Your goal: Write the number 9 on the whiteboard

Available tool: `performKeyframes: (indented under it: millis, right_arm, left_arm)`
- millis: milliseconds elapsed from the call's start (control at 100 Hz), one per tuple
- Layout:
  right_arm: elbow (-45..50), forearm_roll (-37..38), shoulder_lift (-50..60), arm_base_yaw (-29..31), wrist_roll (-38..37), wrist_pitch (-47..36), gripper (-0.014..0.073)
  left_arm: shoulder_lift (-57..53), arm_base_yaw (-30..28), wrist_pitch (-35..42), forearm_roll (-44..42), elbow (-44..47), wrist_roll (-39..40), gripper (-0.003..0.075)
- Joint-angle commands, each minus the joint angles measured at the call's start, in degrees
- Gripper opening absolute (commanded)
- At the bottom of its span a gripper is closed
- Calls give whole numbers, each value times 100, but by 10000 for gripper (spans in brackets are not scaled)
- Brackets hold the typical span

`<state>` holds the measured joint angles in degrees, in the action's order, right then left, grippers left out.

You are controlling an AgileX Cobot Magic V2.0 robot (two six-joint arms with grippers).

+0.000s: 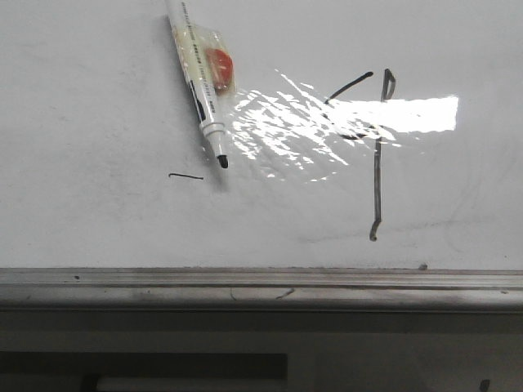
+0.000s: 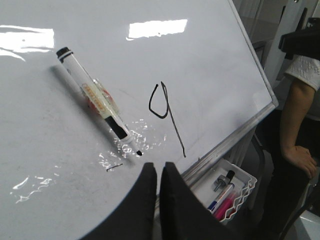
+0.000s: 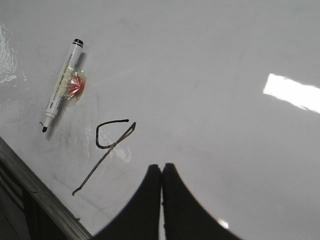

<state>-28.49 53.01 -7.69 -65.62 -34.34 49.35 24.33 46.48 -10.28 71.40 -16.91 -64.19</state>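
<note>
The number 9 [image 1: 377, 180] is drawn in thin black strokes on the glossy whiteboard [image 1: 98, 212]: an open hook joined to a long stem with a small foot. It also shows in both wrist views, the number 9 [image 2: 174, 125] and the number 9 [image 3: 105, 157]. A white marker [image 1: 200, 82] with its black tip bare lies loose on the board to the left of the 9. No gripper touches it. My left gripper [image 2: 159, 165] hangs shut and empty near the board's lower edge. My right gripper [image 3: 161, 166] is shut and empty above bare board beside the 9. Neither gripper shows in the front view.
A short stray black dash [image 1: 186, 176] sits just left of the marker tip. A grey metal rail [image 1: 261, 282] runs along the board's near edge. Past that edge a white tray [image 2: 240, 200] holds spare markers, and a person's arm [image 2: 295, 110] is close by. Glare [image 1: 409, 114] crosses the 9.
</note>
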Motion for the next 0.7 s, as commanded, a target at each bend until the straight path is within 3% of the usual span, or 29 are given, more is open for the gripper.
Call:
performKeyframes:
  millis: [0,60,130,230,350,540,690]
  right_arm:
    - [-133,274,-70,14,-26,-315,-61]
    - [-133,274,-70,14,-26,-315,-61]
    - [-133,274,-70,14,-26,-315,-61]
    - [-133,274,-70,14,-26,-315,-61]
    - [-133,274,-70,14,-26,-315,-61]
    - [-133,274,-70,14,-26,-315,-61]
    - [-133,316,-70,14,-26,-328,-61]
  left_arm:
    - [-96,-23,329,107,-22,-10,-20]
    - [-233,-105,518,-101,129,-10,-20]
    - [-427,-289,688,-940,320,320,-20]
    - [-790,-743,921,-2923,632,1758,-20]
    - [-1447,-1417,977,-4461,1003,3320,-20]
    - [-2659,-2450,769,-5405,1389,4430,-20]
    - [-2540,-3109,162,-5782,1546,5417,-20]
